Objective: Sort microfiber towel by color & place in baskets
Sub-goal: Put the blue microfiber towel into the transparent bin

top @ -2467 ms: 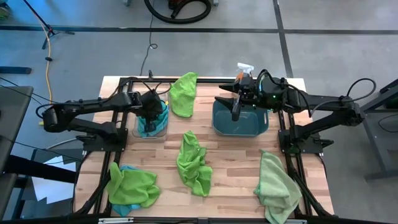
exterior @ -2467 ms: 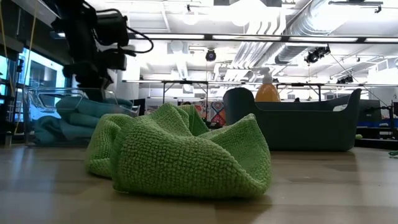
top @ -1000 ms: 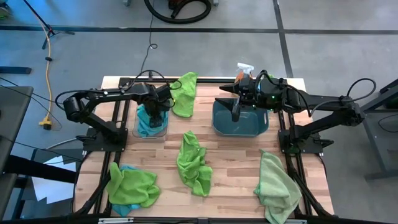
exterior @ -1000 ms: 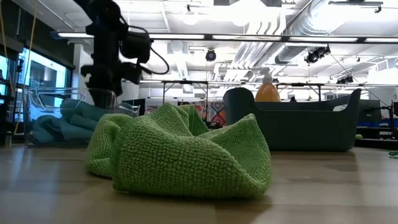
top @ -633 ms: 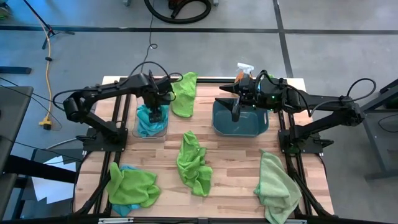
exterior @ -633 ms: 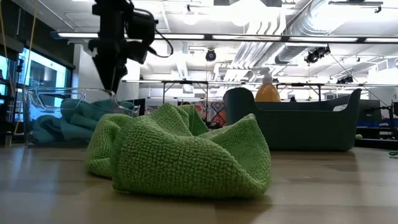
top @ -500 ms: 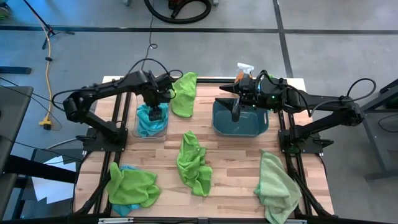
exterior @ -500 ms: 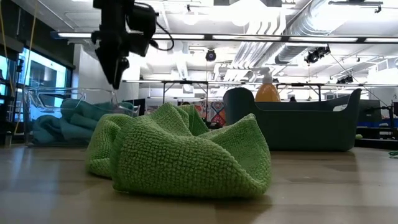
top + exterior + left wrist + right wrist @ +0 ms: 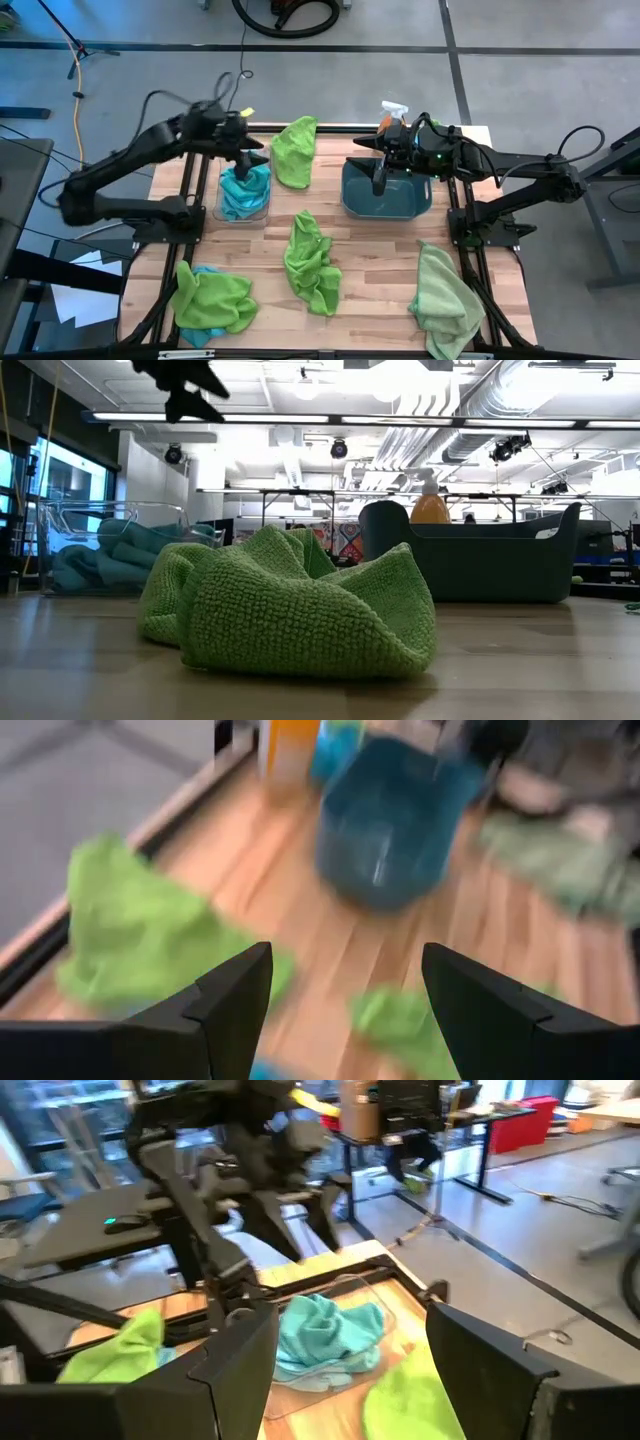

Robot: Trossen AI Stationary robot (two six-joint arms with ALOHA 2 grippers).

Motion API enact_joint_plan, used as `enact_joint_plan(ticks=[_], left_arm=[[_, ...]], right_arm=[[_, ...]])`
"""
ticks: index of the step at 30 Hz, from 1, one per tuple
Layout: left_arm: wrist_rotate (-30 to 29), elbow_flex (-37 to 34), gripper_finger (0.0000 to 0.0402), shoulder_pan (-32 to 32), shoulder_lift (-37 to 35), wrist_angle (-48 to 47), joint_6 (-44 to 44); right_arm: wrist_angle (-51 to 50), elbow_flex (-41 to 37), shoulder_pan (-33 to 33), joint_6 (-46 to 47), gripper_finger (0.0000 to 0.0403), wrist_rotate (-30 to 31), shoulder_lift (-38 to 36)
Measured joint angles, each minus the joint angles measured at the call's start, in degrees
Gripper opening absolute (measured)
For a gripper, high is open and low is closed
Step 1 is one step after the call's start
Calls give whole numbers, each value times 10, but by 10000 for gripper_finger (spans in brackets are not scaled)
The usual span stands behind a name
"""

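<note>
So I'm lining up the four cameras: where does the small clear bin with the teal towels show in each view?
High view: clear bin, left of centre, below the left gripper.
Low view: far left.
Left wrist view: not in it.
Right wrist view: centre, low.
Shared landmark: the green towel beside the bin, showing in the high, left wrist and right wrist views.

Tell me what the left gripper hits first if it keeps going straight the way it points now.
Probably the bare table top just ahead of the left gripper; its fingers are open and empty. Farther along that line sits the teal tub. Depth is uncertain.
</note>
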Motion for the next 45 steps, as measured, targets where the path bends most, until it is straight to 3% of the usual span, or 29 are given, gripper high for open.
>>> enact_joint_plan(ticks=[8,12,15,20,24,28,36,45], left_arm=[[-16,-172,248,-20,-117,286,-92],[-31,-208,248,-20,-125,362,-119],[-32,-212,248,-20,-121,373,-118],[-35,-212,248,-17,-117,393,-94],[-45,-212,248,-10,-117,399,-84],[-70,-212,248,-7,-117,399,-84],[-100,-212,248,-7,-117,396,-42],[-121,-212,248,-7,-117,394,-33]], right_arm=[[-75,0,-19,116,252,108,0],[-183,0,-46,248,252,187,0],[-292,0,-82,347,252,209,0],[-478,0,-155,458,252,189,0],[-521,-13,-228,437,252,145,0],[-489,-57,-311,372,252,72,0],[-403,-137,-433,269,252,5,0],[-346,-217,-484,335,252,-19,0]])
